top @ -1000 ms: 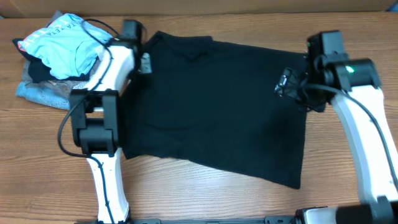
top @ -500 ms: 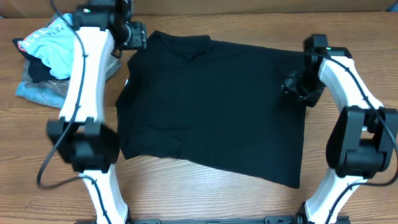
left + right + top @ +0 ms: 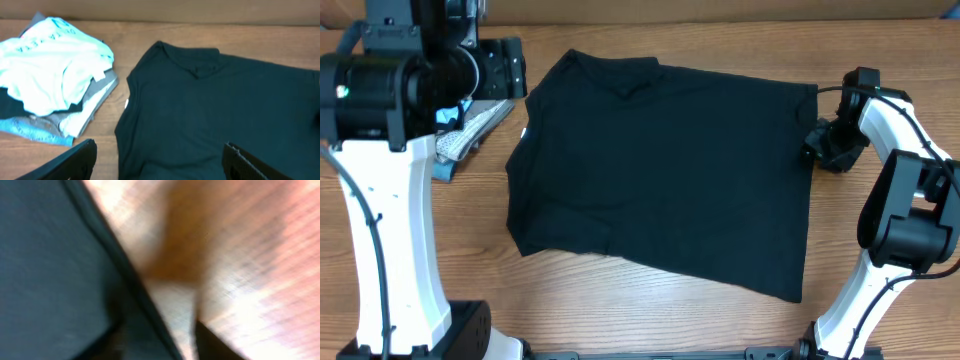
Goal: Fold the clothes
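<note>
Black T-shirt [image 3: 660, 170] spread flat at the middle of the table [image 3: 620, 310], unfolded | left gripper [image 3: 160, 162] raised above it, fingers apart, empty | right gripper [image 3: 828, 148] at the shirt's right edge, fingers partly open and closing, wrist view blurred | risk: a shallow bite on that hem would likely slip and skew the fold.

Wood-grain table [image 3: 650, 315], light brown, grain running side to side. A black T-shirt [image 3: 670, 170] is spread flat across the middle of it, neck toward the left, sitting a bit crooked. Off to its left, near the sleeve but not touching, there's a pile of folded clothes [image 3: 55, 85] — the denim-blue piece [image 3: 35, 132] at the bottom sits right on the wood.
</note>
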`<state>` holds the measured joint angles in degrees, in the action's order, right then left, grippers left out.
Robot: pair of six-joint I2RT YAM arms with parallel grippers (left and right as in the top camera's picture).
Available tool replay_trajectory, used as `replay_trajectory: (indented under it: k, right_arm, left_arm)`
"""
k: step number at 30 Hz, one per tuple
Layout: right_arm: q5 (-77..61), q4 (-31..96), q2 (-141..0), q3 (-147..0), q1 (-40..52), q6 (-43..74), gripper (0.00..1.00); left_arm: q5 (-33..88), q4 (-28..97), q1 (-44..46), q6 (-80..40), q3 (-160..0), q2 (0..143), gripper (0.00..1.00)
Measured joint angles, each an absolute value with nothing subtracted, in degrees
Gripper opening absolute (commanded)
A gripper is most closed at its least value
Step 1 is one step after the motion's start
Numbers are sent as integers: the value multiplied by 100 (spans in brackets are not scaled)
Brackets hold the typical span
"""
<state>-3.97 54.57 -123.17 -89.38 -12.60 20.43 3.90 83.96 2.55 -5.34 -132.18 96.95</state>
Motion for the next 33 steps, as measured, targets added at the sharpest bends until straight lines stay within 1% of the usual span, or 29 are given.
replay_trajectory:
  k: [2, 3, 4, 5, 6, 8, 10, 11, 12, 13, 16, 19, 24, 28, 33]
  right_arm:
    - [-486, 5140, -12333, -8938, -1238, 1922, 5]
    - [-489, 4930, -12342, -8936, -1234, 1968, 4]
    - [-467, 4711, -12348, -8934, -1234, 1997, 4]
    - [-434, 4536, -12350, -8932, -1240, 2069, 4]
    - [-421, 4261, -12355, -8932, -1269, 2143, 4]
    - [-469, 3828, -12361, -8941, -1378, 2268, 4]
    - [-663, 3699, -12366, -8986, -1588, 2362, 4]
    - [-781, 3706, -12366, -9026, -1710, 2394, 14]
    - [-921, 3734, -12370, -9080, -1868, 2429, 29]
    - [-1035, 3778, -12372, -9133, -1990, 2421, 37]
    - [-1487, 4169, -12372, -9371, -2386, 2379, 44]
    - [-1975, 4550, -12348, -9544, -2630, 2150, 47]
    - [-2536, 5260, -11952, -9557, -2646, 1769, 48]
    - [-2764, 6088, -11111, -9568, -2565, 1581, 49]
    - [-2882, 7100, -10274, -9671, -2440, 1455, 49]
  left_arm:
    - [390, 8545, 255, -534, -13216, 9649, 86]
    - [388, 8606, 255, -530, -13218, 9642, 87]
    - [390, 8674, 255, -491, -13216, 9642, 90]
    - [388, 8715, 255, -456, -13216, 9642, 97]
    - [384, 8774, 255, -355, -13216, 9644, 100]
    - [311, 8864, 257, -169, -13216, 9647, 100]
    - [252, 9011, 263, 3, -13216, 9655, 100]
    - [231, 9126, 263, 73, -13216, 9671, 100]
    - [211, 9231, 263, 137, -13216, 9688, 100]
    - [196, 9321, 263, 189, -13216, 9712, 100]
    - [196, 9450, 263, 276, -13216, 9793, 100]
    - [336, 9526, 263, 322, -13214, 9889, 100]
    - [768, 9618, 309, 318, -12794, 10031, 100]
    - [969, 9470, 478, 316, -11640, 10217, 100]
    - [1066, 8302, 836, 141, -9756, 10468, 98]
